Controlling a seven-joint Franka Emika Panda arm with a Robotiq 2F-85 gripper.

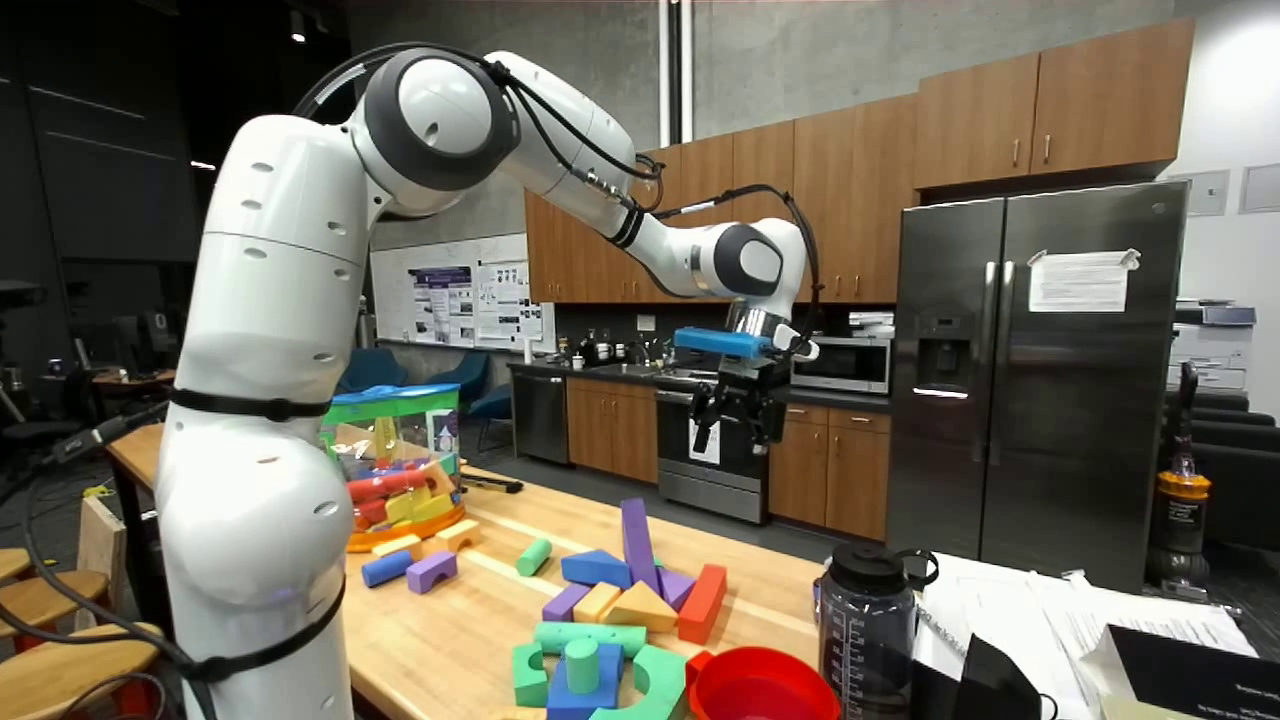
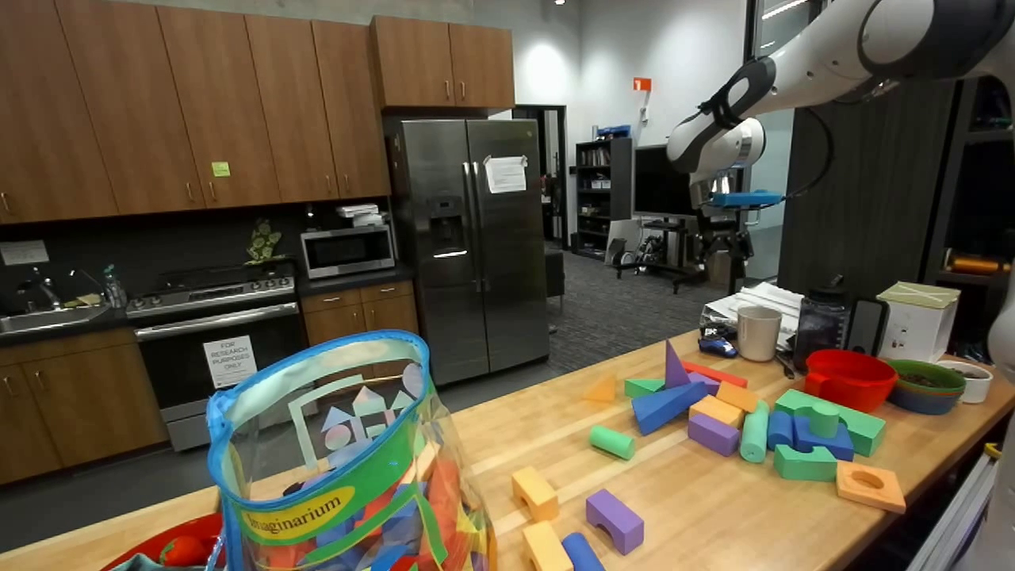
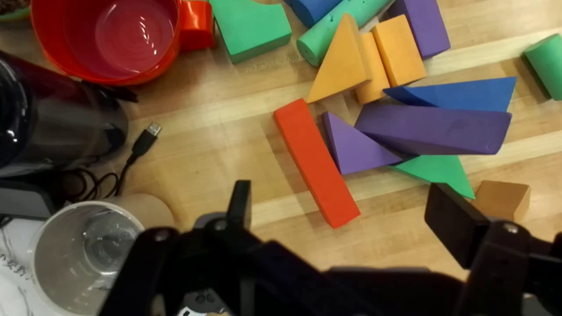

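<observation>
On the wooden table [image 3: 210, 136]: a strip of wood parts the mug [image 3: 61, 267] from your red block [image 3: 316, 162].
Gripper [image 3: 344, 204]: you have it spread wide, well above the table.
Red bowl [image 3: 114, 39]: rim up (handle just beside a green block [image 3: 252, 28]).
Red block: below your gripper, a purple triangle [image 3: 362, 151] just beside one long edge.

In an exterior view, a ceiling lamp [image 1: 298, 27] glows within an underexposed upper-left area. In both exterior views, the wall [image 2: 547, 71] beside the fridge [image 2: 515, 277] is near white. In an exterior view, cabinets [image 2: 158, 111] lean outward at the left edge: wide-angle distortion. Wrist view: even light; soft shadow left of the red block [image 3: 316, 162]; glare in the red cup [image 3: 131, 39]; gripper [image 3: 341, 196] near black.
</observation>
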